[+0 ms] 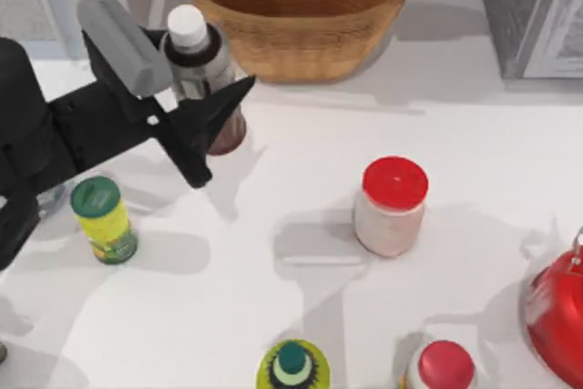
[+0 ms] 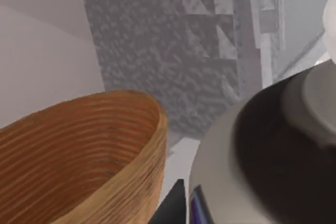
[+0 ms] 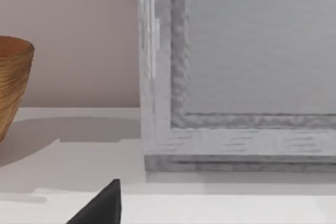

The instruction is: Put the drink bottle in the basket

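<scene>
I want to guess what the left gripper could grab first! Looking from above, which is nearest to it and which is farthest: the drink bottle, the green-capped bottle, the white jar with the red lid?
1. drink bottle, inside the left gripper.
2. green-capped bottle, toward the table's left.
3. white jar, toward the right.

No readable text, brand, number or sign anywhere, grey label band on the drink bottle (image 1: 202,75) blank, yellow-green bottle (image 1: 104,220) near the tabletop's left edge with label print too blurred to read
</scene>
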`<state>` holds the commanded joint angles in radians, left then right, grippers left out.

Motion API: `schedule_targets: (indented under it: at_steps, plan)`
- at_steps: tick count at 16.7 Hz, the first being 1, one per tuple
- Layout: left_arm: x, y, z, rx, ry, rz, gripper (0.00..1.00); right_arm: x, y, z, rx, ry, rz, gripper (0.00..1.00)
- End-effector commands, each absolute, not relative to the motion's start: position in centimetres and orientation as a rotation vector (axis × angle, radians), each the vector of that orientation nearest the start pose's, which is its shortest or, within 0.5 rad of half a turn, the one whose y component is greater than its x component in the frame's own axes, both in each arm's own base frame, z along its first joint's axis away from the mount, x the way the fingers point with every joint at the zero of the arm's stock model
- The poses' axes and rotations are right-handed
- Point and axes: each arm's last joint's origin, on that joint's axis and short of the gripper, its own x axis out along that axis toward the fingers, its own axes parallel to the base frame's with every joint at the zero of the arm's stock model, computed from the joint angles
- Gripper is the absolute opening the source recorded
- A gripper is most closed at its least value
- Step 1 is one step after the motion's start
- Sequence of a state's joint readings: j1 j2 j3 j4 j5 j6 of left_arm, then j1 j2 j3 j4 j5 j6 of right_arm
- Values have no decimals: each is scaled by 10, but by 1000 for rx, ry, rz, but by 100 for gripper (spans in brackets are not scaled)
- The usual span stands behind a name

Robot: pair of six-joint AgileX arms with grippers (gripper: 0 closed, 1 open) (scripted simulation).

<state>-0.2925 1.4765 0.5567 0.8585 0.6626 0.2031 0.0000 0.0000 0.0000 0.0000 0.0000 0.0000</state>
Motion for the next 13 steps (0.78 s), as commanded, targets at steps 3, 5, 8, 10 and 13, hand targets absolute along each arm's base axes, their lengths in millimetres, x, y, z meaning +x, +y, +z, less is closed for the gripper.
schedule_targets:
  at_steps: [3, 5, 8, 10, 13]
  plan:
    - [253, -72, 202, 147, 36, -892, 0, 106, -1, 160, 0, 0, 0, 100]
    - [243, -57, 197, 124, 102, -854, 0, 106, -1, 160, 0, 0, 0, 100]
    - [233, -43, 189, 89, 181, -808, 0, 106, -1, 160, 0, 0, 0, 100]
    - [232, -41, 188, 84, 190, -801, 0, 106, -1, 160, 0, 0, 0, 100]
    - [233, -42, 188, 87, 189, -804, 0, 106, -1, 160, 0, 0, 0, 100]
